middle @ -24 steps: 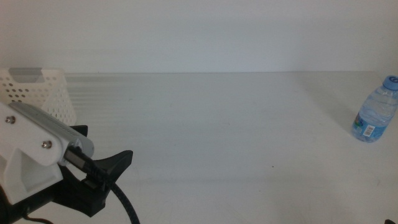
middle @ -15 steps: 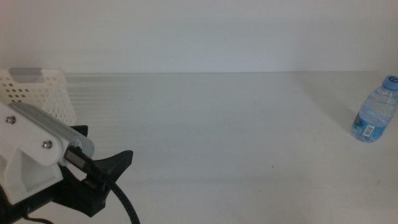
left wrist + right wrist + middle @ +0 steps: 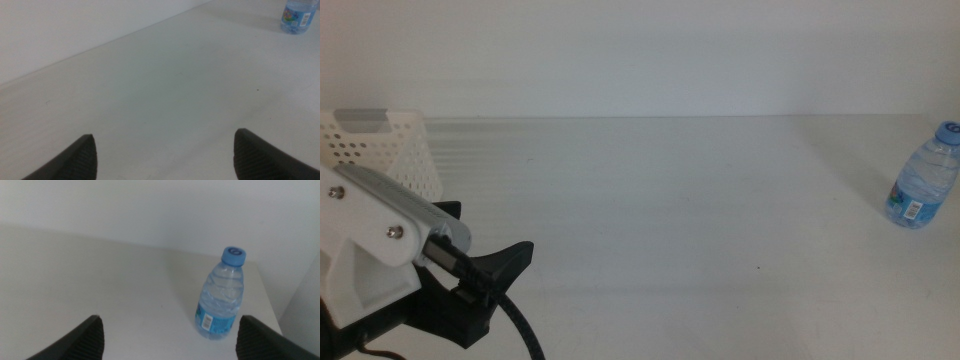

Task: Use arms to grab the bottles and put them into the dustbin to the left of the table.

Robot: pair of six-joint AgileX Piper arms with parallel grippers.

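Note:
A small clear water bottle [image 3: 923, 190] with a blue cap stands upright at the table's far right. The right wrist view shows it [image 3: 222, 297] ahead of my right gripper [image 3: 170, 339], whose jaws are open and empty and well short of it. The white perforated dustbin [image 3: 382, 148] sits at the far left. My left arm [image 3: 370, 250] rests at the lower left in front of the dustbin. Its gripper [image 3: 165, 156] is open, holds nothing and points across the bare table [image 3: 670, 200] toward the distant bottle [image 3: 298, 15]. No other bottle is in view.
A white wall [image 3: 640, 50] closes the table's back edge. The table's right edge runs just beyond the bottle in the right wrist view. Bare tabletop spans the distance from the dustbin to the bottle.

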